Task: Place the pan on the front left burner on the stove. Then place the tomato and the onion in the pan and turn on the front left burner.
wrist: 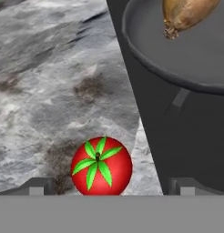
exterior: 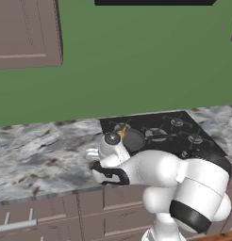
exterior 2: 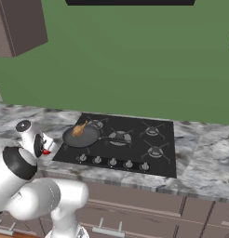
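So far, I judge the pan already sits on the front left burner of the stove, with the onion inside; the tomato and the knob remain. My jaws stand wide apart, the glossy red ball between them on the veined marble tabletop. The pan's dull dark rim lies beyond, off to one side.
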Controlling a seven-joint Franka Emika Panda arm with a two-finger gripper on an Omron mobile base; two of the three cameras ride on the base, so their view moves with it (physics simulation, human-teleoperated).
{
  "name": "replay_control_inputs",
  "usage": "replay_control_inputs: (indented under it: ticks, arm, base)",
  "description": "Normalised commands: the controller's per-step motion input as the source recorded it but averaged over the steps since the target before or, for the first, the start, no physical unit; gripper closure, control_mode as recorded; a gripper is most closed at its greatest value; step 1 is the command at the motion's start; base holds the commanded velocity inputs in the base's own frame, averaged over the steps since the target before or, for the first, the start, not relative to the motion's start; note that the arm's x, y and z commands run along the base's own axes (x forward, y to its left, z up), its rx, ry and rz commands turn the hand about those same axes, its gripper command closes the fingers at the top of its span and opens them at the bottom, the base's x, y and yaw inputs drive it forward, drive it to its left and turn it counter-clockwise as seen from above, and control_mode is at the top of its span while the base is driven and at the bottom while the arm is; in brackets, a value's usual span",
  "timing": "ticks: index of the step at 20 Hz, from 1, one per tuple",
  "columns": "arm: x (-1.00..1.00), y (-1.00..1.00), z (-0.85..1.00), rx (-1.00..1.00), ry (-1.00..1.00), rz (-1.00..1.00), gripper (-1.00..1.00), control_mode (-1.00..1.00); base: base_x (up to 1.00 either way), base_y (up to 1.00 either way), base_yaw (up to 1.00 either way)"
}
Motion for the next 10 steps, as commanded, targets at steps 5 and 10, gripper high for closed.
replay_control_inputs:
  ticks: [5, 10]
  arm:
    - [0.17, 0.12, -0.22, 0.00, 0.06, 0.00, -1.00, -1.00]
    - [0.16, 0.03, -0.27, 0.00, 0.01, 0.00, -1.00, -1.00]
  base:
    - [0.00, 0.00, 0.00]
    - [0.00, 0.00, 0.00]
